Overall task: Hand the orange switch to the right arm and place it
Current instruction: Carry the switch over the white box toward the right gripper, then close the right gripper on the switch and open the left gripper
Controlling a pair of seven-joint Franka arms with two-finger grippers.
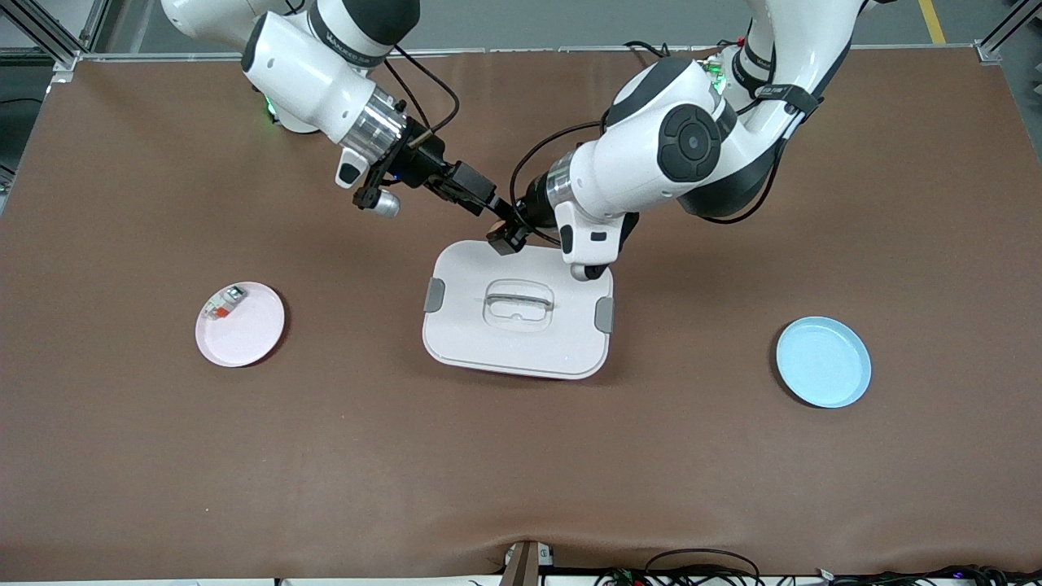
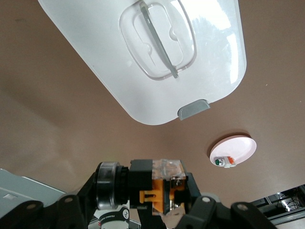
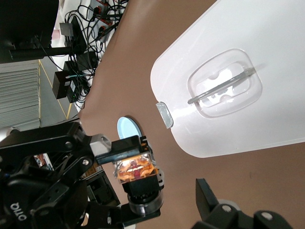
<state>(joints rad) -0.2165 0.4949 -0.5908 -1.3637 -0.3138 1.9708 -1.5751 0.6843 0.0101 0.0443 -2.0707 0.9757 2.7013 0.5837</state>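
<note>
Left gripper (image 1: 506, 236) hangs over the table just beside the farther edge of the white lidded box (image 1: 456, 330), with its fingers clamped on the orange switch (image 1: 496, 221). In the left wrist view the switch (image 2: 164, 183) sits between the pads, its clear orange body and black barrel showing, held well above the table.

Right gripper (image 1: 487, 205) meets it at the same spot, over the table just beside the box's farther edge. In the right wrist view one of its fingers (image 3: 209, 198) stands apart from the switch (image 3: 136, 171) with open space between, so the jaws are spread and not yet on the part. The left gripper (image 3: 112, 148) shows there as the black clamp around the switch's upper end.

Both arms reach inward from their bases and their wrists crowd the space above the box's farther edge. The box lid carries a clear recessed handle (image 1: 518, 306) and a grey latch (image 1: 434, 295) at each end; it is shut.

A pink plate (image 1: 252, 334) lies toward the right arm's end of the table with a small white-grey part (image 1: 225, 302) with an orange-red tab on it. A blue plate (image 1: 823, 362) lies toward the left arm's end, well apart from the box. A brown mat (image 1: 521, 472) covers the table.
</note>
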